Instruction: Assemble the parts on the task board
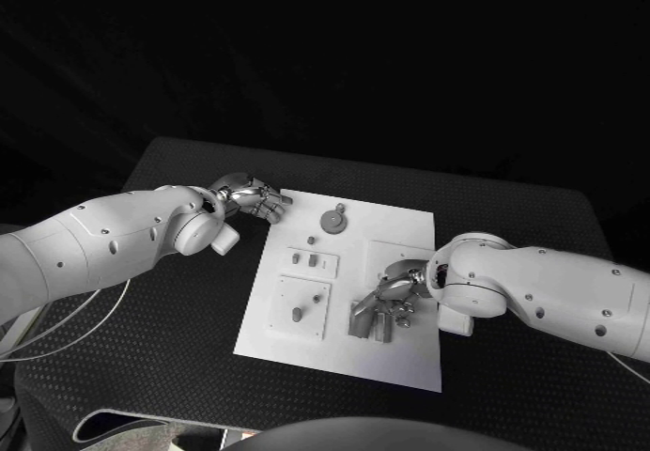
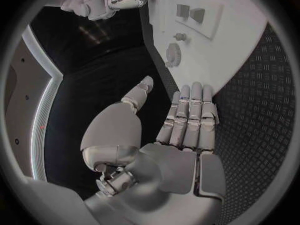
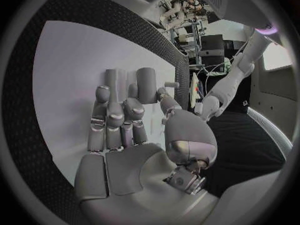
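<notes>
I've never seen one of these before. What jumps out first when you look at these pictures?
The white task board glows in the middle of the black table, with small grey parts on it, such as a round gear-like piece near its far edge. Two silver hands flank it: the left hand at the board's far left corner, the right hand over grey parts near its right side.

Left arm enters from the left side; left hand (image 1: 254, 199) is flat, fingers extended side by side, holding nothing. Right arm enters from the right; right hand (image 1: 395, 287) has fingers curled around grey parts (image 3: 139, 83).
</notes>
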{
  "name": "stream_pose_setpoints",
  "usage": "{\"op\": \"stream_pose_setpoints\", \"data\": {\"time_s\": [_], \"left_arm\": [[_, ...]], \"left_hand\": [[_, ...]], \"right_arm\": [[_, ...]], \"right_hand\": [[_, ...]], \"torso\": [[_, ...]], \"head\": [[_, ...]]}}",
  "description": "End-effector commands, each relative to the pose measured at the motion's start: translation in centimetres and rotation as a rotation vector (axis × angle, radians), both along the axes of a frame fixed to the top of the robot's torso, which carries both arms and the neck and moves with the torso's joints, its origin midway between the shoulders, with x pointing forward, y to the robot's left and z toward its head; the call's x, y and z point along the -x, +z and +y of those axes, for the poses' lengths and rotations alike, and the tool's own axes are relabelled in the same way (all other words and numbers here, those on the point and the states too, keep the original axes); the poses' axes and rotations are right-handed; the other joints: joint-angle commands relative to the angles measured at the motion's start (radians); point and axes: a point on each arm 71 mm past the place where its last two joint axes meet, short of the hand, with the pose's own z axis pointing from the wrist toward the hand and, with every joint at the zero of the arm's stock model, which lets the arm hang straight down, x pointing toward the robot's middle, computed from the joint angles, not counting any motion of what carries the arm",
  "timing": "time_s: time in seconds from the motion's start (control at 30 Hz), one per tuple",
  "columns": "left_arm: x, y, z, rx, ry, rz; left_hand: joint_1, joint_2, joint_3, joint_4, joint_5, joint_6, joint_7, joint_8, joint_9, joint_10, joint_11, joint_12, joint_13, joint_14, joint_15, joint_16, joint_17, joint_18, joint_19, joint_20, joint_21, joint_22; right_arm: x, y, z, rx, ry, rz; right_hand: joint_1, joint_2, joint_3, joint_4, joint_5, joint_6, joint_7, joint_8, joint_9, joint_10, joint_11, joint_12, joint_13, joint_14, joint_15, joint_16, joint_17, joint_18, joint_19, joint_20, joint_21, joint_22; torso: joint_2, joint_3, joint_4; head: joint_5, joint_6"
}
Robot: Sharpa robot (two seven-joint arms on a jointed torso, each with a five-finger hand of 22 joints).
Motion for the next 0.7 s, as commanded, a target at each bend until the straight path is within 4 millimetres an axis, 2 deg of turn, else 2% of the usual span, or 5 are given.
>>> {"op": "stream_pose_setpoints", "data": {"time_s": [0.03,0.1,0.2,0.5,0.7], "left_arm": [[0.05,0.03,-0.26,0.002,-0.019,0.002],[0.04,0.03,-0.25,0.002,-0.018,0.002],[0.04,0.02,-0.26,0.002,-0.019,0.003],[0.05,-0.03,-0.30,-0.002,-0.020,0.010],[0.04,-0.04,-0.25,-0.007,-0.020,0.008]], "left_hand": [[-0.002,-0.004,-0.001,-0.006,-0.006,-0.007,-0.001,-0.003,-0.001,-0.009,0.000,-0.003,-0.001,-0.006,0.002,-0.004,0.001,0.005,-0.007,-0.003,-0.001,-0.002],[-0.002,-0.004,-0.001,-0.006,-0.006,-0.008,-0.001,-0.003,-0.001,-0.009,0.000,-0.003,-0.001,-0.006,0.002,-0.004,0.001,0.005,-0.007,-0.003,-0.001,-0.002],[-0.002,-0.004,-0.001,-0.006,-0.006,-0.008,-0.001,-0.003,-0.001,-0.010,0.000,-0.003,-0.001,-0.006,0.002,-0.004,0.002,0.005,-0.007,-0.003,-0.001,-0.002],[-0.003,-0.004,-0.002,-0.006,-0.006,-0.008,-0.001,-0.003,-0.001,-0.010,0.000,-0.003,-0.001,-0.007,0.002,-0.005,0.002,0.005,-0.007,-0.003,-0.001,-0.002],[-0.004,-0.006,-0.002,-0.006,-0.006,-0.008,-0.001,-0.002,-0.001,-0.010,0.000,-0.002,-0.001,-0.007,0.003,-0.005,0.003,0.005,-0.007,-0.002,-0.001,-0.002]], "right_arm": [[0.18,-0.26,0.03,0.016,0.021,0.001],[0.19,-0.26,0.03,0.016,0.021,0.000],[0.17,-0.26,0.04,0.014,0.019,-0.003],[0.10,-0.21,0.05,0.009,0.006,-0.013],[0.14,-0.21,0.06,0.009,0.010,-0.010]], "right_hand": [[0.005,-0.008,0.040,-0.042,0.004,-0.002,0.006,0.002,-0.001,-0.010,-0.002,-0.006,-0.004,0.000,-0.009,-0.003,0.000,0.006,-0.009,0.000,-0.005,0.018],[-0.005,-0.021,0.040,-0.039,0.004,-0.003,0.007,0.000,-0.002,-0.014,-0.001,-0.011,-0.009,-0.002,-0.008,-0.004,-0.001,0.006,-0.009,0.001,-0.006,0.017],[-0.030,-0.054,0.041,-0.031,0.004,-0.006,0.008,-0.003,-0.003,-0.018,0.001,-0.015,-0.012,-0.004,-0.007,-0.006,-0.002,0.006,-0.008,0.003,-0.009,0.015],[-0.092,-0.135,0.091,0.020,0.004,-0.014,0.011,-0.011,-0.004,-0.025,0.003,-0.020,-0.015,-0.009,-0.005,-0.009,-0.005,0.006,-0.006,0.000,-0.018,0.014],[-0.109,-0.167,0.117,0.044,0.004,-0.016,0.011,-0.012,-0.002,-0.028,0.003,-0.019,-0.015,-0.011,-0.005,-0.008,-0.005,0.006,-0.006,-0.001,-0.019,0.016]], "torso": [[0.000,-0.0001,-0.0006],[0.000,0.0002,-0.0010],[0.000,0.0002,-0.0009],[0.000,0.0003,-0.0010],[0.000,0.0005,-0.0014]], "head": [[0.000,-0.001],[0.002,-0.001],[0.001,-0.002],[0.002,-0.002],[0.002,-0.003]]}}
